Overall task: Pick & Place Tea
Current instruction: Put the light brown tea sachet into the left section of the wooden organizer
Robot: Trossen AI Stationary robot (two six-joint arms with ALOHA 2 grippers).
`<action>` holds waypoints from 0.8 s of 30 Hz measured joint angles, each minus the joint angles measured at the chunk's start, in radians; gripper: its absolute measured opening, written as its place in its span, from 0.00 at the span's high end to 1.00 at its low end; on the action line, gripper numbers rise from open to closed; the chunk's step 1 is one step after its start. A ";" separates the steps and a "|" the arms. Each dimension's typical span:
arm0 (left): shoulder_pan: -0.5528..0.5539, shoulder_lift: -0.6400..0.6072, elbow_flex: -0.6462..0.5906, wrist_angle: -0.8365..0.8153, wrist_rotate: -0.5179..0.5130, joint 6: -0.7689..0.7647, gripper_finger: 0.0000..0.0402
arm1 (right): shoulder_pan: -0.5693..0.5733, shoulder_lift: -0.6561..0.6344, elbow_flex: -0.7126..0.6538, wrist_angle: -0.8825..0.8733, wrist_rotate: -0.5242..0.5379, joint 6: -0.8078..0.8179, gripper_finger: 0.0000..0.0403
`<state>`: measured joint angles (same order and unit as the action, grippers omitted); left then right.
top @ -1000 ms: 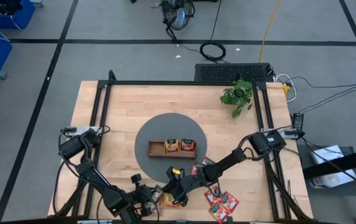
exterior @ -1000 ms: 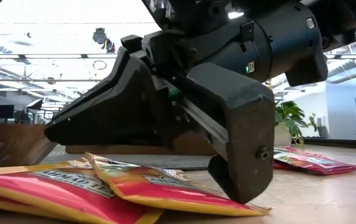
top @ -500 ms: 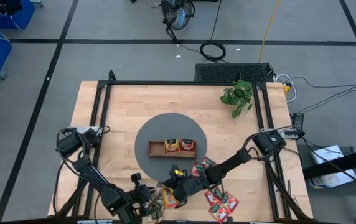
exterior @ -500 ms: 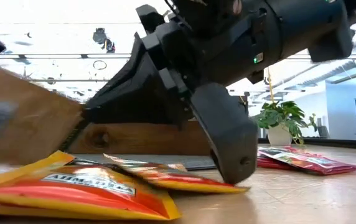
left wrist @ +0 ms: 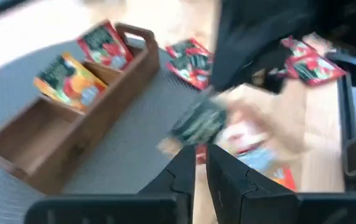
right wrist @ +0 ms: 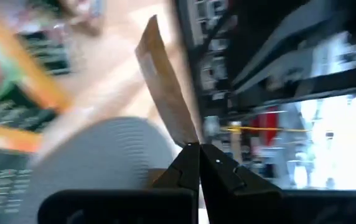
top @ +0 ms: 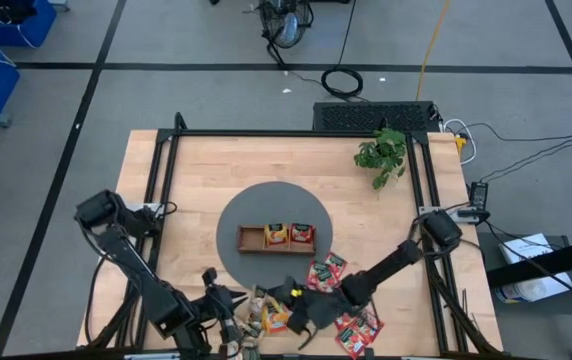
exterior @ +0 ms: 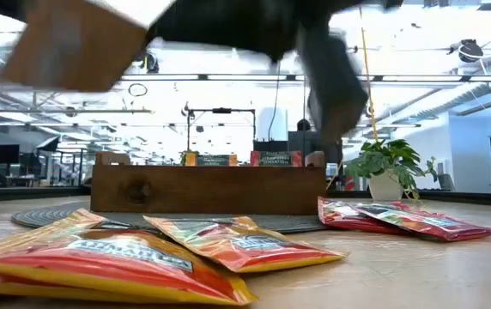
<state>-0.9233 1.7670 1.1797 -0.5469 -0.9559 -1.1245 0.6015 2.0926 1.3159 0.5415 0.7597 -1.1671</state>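
Note:
A beige tea sachet [right wrist: 165, 93] hangs in the air near the table's front edge, between my two grippers [top: 251, 317]. It shows as a brown blur high in the low view [exterior: 74, 43]. My right gripper [right wrist: 198, 146] is shut on it. My left gripper [left wrist: 201, 155] has its fingers almost together, right at the same blurred sachet [left wrist: 240, 134]. The wooden tray [top: 251, 240] stands on the grey round mat, with an orange and a red sachet upright in two compartments. My left gripper holds nothing; the beige sachet is just beyond its fingertips [left wrist: 165, 146], with only a thin gap between the fingers. My right gripper pinches one end of the sachet [right wrist: 187, 138] between its two fingers, coming nearly level from the table's right. The sachet stands edge-on beyond the fingers, lifted clear.
Loose orange sachets [exterior: 117, 262] [top: 274, 318] lie near the front edge, below the grippers. Red sachets lie right of them [top: 354, 328] and beside the mat [top: 324, 270]. A potted plant [top: 381, 152] stands at the far right.
Both grippers have risen from just above the loose sachets. My right gripper has also rolled about its own axis. The beige sachet has gone up with them, from table height to well clear. The orange sachets have stayed on the table.

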 joint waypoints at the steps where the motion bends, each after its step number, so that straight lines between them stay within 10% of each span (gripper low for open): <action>1: -0.002 -0.005 0.000 0.004 -0.020 -0.001 0.88 | 0.012 -0.013 0.001 0.009 0.024 -0.039 1.00; 17: 0.012 -0.190 0.000 0.125 -0.251 0.183 0.88 | 0.206 -0.182 0.002 0.017 0.279 -0.489 1.00; 24: 0.139 -0.184 0.000 0.520 0.179 0.598 0.73 | 0.284 -0.199 0.001 0.044 0.376 -0.550 1.00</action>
<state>-0.7847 1.5834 1.1797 -0.0273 -0.7769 -0.5267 0.8858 1.8939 1.3173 0.5855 1.1359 -1.7173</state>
